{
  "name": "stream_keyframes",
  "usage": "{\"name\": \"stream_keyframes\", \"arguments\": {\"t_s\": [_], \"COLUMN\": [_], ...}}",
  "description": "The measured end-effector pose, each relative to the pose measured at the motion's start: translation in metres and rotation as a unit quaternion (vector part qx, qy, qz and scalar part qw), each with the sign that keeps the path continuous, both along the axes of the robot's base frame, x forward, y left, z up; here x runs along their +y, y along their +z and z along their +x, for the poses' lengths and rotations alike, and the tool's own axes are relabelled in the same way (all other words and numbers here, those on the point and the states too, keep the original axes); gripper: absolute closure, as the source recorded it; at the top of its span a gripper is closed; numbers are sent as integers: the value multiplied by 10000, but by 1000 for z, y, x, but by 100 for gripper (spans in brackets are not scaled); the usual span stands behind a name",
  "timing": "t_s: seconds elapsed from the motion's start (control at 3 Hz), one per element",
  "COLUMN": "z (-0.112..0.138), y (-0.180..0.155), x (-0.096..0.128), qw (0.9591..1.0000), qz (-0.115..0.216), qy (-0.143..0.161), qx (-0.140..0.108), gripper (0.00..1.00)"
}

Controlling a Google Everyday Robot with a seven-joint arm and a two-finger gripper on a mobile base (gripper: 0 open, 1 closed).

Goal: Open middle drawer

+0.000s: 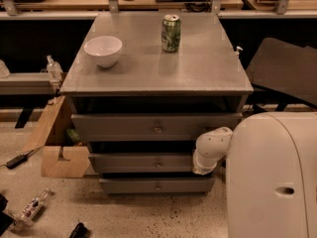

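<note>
Three grey drawers stack under the cabinet; the middle drawer point(133, 162) lies between the others. The gripper point(203, 166) hangs at its front's right edge, whether open or closed I cannot tell. Speckled floor point(148, 214) spreads in front.

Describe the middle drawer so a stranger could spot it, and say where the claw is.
Find the grey metal cabinet carrying a white bowl and a green can. Three drawers stack down its front; the middle drawer is the second, shorter-fronted than the top drawer and set above the bottom drawer. Alone among them, it has the claw at its right end.
</note>
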State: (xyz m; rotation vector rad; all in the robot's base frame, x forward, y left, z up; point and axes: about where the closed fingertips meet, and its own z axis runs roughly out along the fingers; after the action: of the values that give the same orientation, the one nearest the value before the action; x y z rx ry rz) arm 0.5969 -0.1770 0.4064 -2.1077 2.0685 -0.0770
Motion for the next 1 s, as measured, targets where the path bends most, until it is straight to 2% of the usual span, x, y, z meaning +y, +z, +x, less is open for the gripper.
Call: {"name": "stream_keyframes", "arguments": {"t_s": [0.33, 1.0], "z": [0, 0], "y": [1, 2], "x": [0, 0], "qw": [10000, 10000], "qz": [0, 0], "qy": [0, 0], "qx": [0, 0], "gripper": [100, 100]}}
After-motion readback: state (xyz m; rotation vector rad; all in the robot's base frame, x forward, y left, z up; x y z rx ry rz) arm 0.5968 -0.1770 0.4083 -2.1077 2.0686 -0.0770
